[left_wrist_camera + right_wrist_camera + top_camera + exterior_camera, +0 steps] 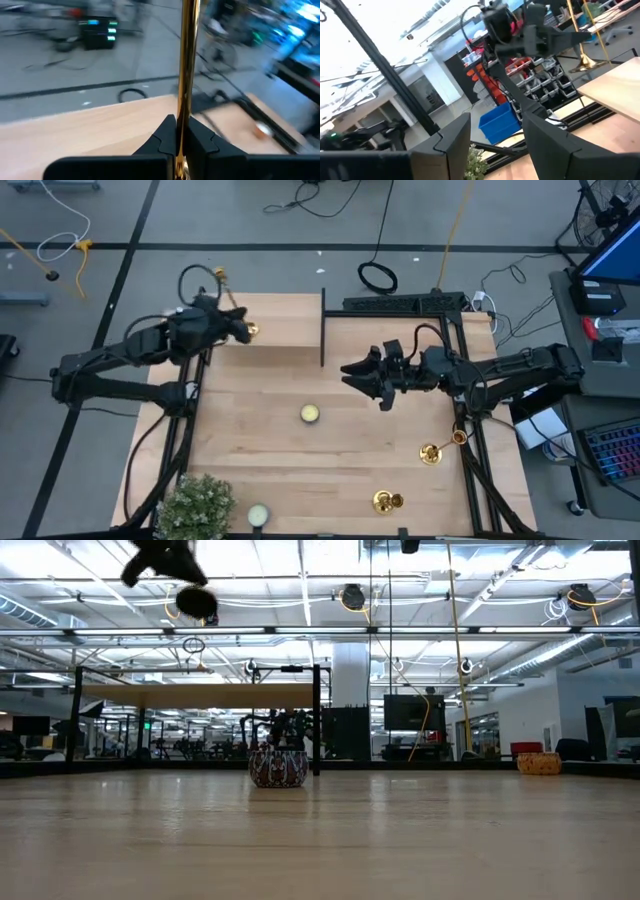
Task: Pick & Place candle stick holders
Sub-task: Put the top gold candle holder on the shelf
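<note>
In the high view the left gripper (240,330) hung over the upper left of the table (270,440), closed on a gold candle stick holder (232,305) whose stem slanted up toward the table's far edge, base near the fingers; the grip sat low on a thin polished stem, so the piece could probably swivel or slide between the pads if the arm swung quickly, and its free end might catch the black frame (322,328) standing just to the right. The right gripper (366,380) waited near the centre, fingers parted and holding nothing, close enough to the yellow tealight (310,414) that a careless descent could nudge it. Two more candle stick holders stood at the lower right, one (442,446) beside the frame leg and one (387,501) near the bottom edge; standing on round bases, they looked liable to tip when touched. A plant (195,505) was cut off by the bottom edge, and a pale tealight was wholly in view beside it. In the low view only a dark blur of an arm (165,565) showed at the upper left; it was the left arm, and no candle stick was visible. In the left wrist view the stem (187,65) ran up out of the top of the frame, pinched between the fingers (160,140), its cup and base both out of sight. In the right wrist view the right arm's own fingers (550,145) stood apart at the bottom, and the held holder's flared base (587,62) showed far off at the upper right, its stem top cropped.
</note>
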